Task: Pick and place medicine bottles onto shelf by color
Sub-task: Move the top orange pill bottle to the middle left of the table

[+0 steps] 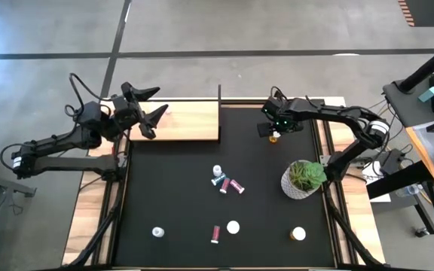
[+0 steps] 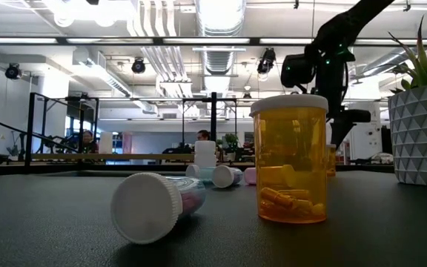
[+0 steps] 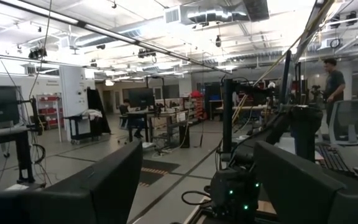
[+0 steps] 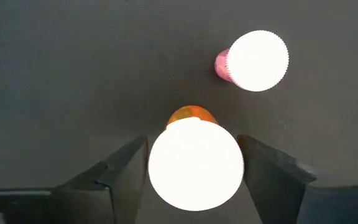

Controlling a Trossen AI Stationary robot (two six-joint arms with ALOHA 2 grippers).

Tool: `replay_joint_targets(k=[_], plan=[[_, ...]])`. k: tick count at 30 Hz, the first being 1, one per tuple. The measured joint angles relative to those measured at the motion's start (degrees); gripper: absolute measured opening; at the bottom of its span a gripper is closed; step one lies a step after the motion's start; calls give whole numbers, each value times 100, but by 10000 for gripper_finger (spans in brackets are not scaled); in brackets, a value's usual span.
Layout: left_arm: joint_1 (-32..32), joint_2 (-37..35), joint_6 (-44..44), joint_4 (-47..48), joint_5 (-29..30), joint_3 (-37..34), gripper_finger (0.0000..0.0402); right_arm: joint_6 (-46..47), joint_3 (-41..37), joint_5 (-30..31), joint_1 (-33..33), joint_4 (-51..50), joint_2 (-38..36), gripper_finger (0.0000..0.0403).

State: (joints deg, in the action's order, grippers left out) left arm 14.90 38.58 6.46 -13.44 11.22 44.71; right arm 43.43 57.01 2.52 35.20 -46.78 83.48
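My right gripper point(image 1: 273, 129) is near the table's far right, shut on a small orange bottle point(image 4: 190, 116) with a white cap that stands on the black mat. A pink bottle point(image 4: 221, 63) stands just beside it. My left gripper point(image 1: 148, 105) is open and empty above the left end of the pale wood shelf point(image 1: 183, 120). Other bottles lie mid-mat point(image 1: 227, 183) and along the near edge: white point(image 1: 157, 232), pink point(image 1: 215, 234), a white cap point(image 1: 233, 226) and an orange one point(image 1: 298, 234). My right gripper pinches the orange bottle's white cap point(image 4: 196, 165) between its two fingers, one on each side. The fingers point(image 4: 129, 169) come from above, pointing down. The bottle is upright; its foot is hidden under the cap, and in the low view it point(image 2: 330, 159) sits at mat level.
A white pot with a green plant point(image 1: 304, 179) stands at the mat's right edge, near side of my right gripper. A thin upright post point(image 1: 219, 92) stands at the shelf's right end. In the low view an orange bottle point(image 2: 289, 159) and a lying bottle point(image 2: 150, 206) are close up.
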Motion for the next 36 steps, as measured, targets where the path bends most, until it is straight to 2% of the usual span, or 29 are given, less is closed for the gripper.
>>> replay_joint_targets(k=[5, 13, 19, 29, 36], plan=[[0, -39, 0, 1, -2, 0, 290, 1, 0, -2, 0, -7, -35, 205], [1, -188, 0, 1, -2, 0, 290, -81, 183, -280, -35, -204, -59, 208], [0, -283, -2, 2, -2, 0, 290, -595, 1014, -486, -322, -913, -66, 208], [1, -327, -4, -1, -2, 0, 290, -1384, 2641, -599, -1370, -2203, -66, 209], [0, -305, -7, -12, 0, 0, 290, -1865, 3171, -599, -1913, -2063, -66, 209]])
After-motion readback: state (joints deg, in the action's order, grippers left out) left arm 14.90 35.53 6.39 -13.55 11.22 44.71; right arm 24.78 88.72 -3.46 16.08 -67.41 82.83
